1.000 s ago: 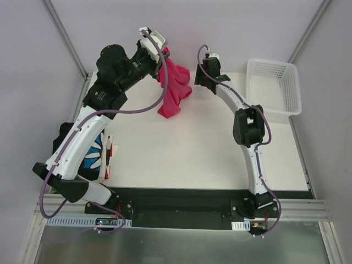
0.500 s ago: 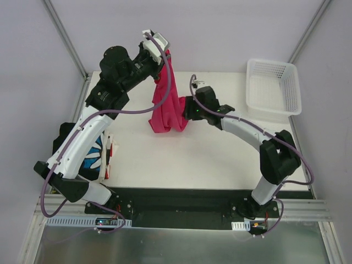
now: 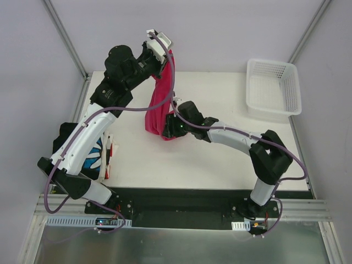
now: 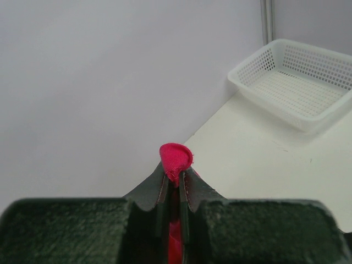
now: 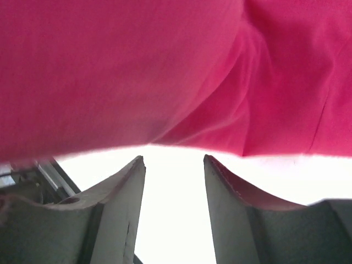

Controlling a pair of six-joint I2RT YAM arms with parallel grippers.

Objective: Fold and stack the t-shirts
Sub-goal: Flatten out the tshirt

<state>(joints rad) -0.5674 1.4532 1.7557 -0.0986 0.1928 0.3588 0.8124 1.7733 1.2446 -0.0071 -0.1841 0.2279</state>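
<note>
Right tool (image 5: 174,159) nearer t-shirt (image 3: 159,104); basket (image 3: 272,62) apart

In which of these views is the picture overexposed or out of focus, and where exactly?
Right wrist: the table below the pink t-shirt is burnt out to plain white. Left wrist: the left hand is dark and soft, the basket sharp. Top external: even light, only faint shadows.

Plain crimson-pink tee (image 3: 156,114); white lattice basket (image 3: 275,91).
</note>
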